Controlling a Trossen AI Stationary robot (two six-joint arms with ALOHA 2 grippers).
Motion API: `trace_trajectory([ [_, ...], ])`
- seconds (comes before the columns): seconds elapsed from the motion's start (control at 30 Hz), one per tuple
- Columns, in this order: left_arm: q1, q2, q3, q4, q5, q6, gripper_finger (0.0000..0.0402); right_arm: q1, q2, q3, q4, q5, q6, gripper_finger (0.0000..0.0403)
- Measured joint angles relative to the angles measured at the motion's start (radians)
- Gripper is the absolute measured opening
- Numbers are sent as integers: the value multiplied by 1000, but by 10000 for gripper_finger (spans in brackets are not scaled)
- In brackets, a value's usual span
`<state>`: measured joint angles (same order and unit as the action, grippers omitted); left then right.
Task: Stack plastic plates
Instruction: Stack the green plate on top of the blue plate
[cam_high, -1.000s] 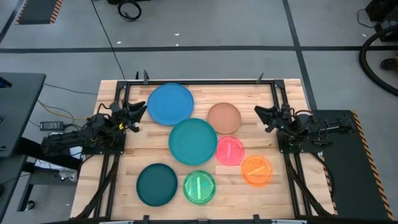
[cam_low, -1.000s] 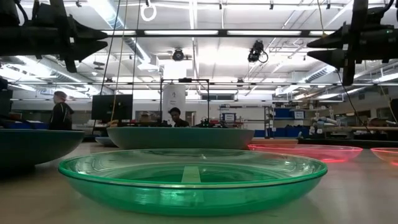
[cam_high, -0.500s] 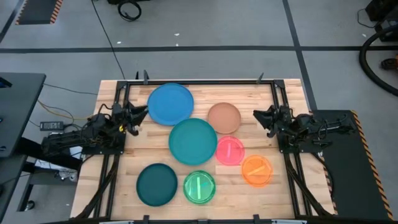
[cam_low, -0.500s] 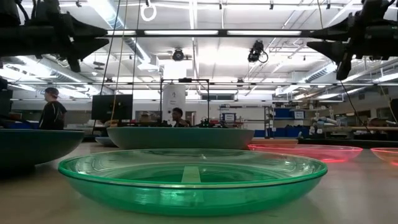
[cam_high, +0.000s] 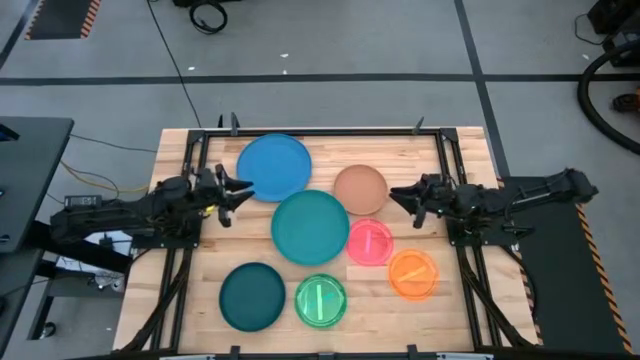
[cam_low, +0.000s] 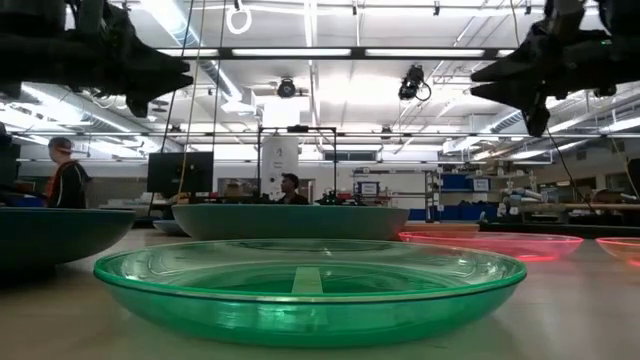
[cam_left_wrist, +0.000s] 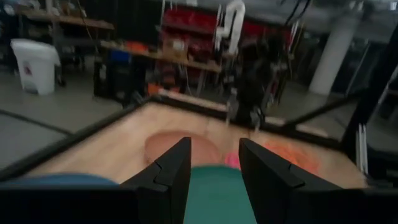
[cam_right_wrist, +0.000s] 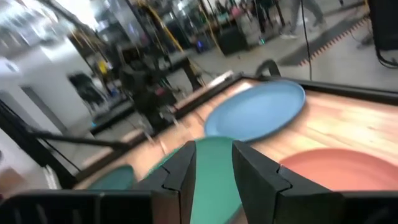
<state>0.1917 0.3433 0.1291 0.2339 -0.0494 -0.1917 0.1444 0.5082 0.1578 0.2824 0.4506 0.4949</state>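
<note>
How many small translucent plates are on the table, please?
3: the pink plate beside the big teal plate, the orange plate nearest the right edge, the green plate at the near edge. None looks hidden.

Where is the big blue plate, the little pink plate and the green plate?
large round blue plastic plate (cam_high: 274, 167), high view, middle of its flat face.
small translucent pink plastic plate (cam_high: 369, 241), high view, its centre.
small translucent green plastic plate (cam_low: 310, 285), low view, its front wall.

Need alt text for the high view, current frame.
Overhead view of a wooden table holding seven unstacked round plastic plates, blue, teal, dark teal, tan, pink, green and orange. The left gripper and right gripper reach in from opposite sides, both open and empty.
</note>
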Motion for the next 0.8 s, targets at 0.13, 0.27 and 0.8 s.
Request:
trace_trajectory([
  [0.13,-12,73,26,-8,6,-5,143,6,172,78,-2,-5,-20,114],
  [0.27,-40,131,61,-54,6,18,163,21,324,164,-20,-7,-50,114],
  [0.8,-146,227,248,-315,6,31,217,33,762,523,-104,-38,-245,114],
])
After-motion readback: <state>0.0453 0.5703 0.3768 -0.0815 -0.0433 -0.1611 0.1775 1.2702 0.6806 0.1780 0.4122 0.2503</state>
